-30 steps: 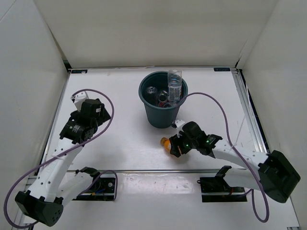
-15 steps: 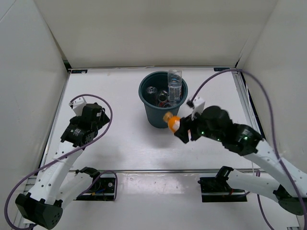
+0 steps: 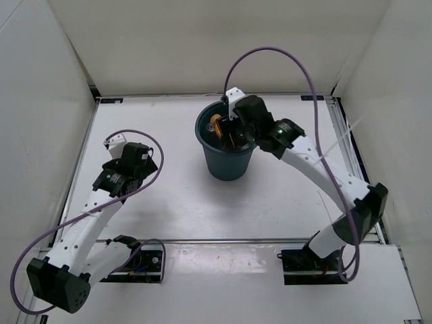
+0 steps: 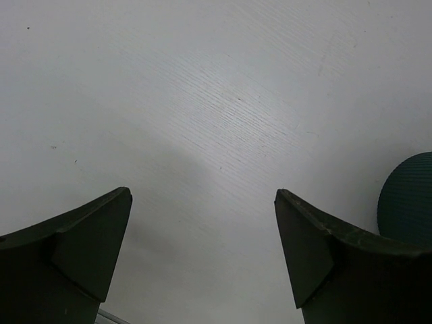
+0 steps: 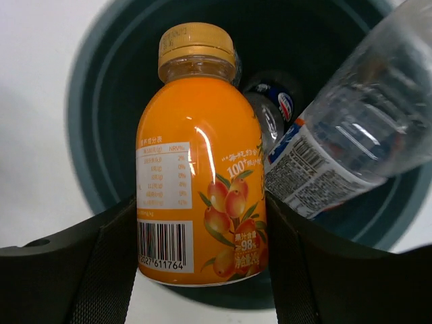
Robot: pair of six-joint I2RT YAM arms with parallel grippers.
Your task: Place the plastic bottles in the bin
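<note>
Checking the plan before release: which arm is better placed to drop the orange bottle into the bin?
Right. The right pincer grips the orange bottle directly above the open bin. The left pincer stands open and empty over the table, beside the bin.

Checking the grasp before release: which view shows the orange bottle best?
Right wrist: the orange bottle fills the frame, clamped in the right tool above the bin. Top external shows only an orange sliver at the bin's mouth, beside the tool. Left wrist shows none of it.
</note>
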